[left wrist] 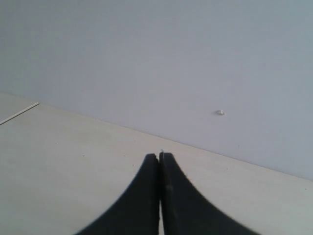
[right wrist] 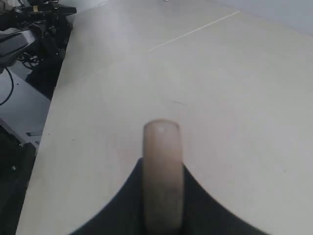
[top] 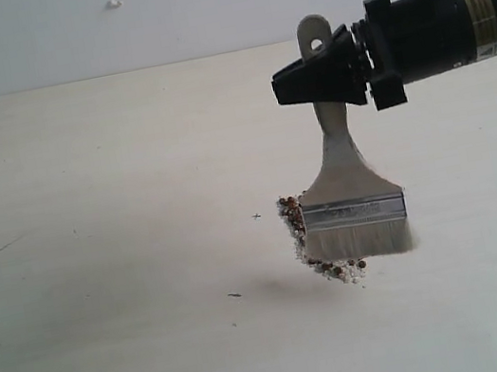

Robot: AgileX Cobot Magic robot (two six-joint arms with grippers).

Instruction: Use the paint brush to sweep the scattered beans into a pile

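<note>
The paint brush (top: 355,215) is clamped by its handle, near the hole end, in the right gripper (top: 318,77), with its long axis roughly upright and its bristles held above the table (top: 100,270). The beans (top: 296,226) are on the table behind and below the raised brush, and are shown only in the exterior view. The left gripper (left wrist: 160,164) is seen closed and empty.

The yellow label (top: 486,19) carries unreadable print.
</note>
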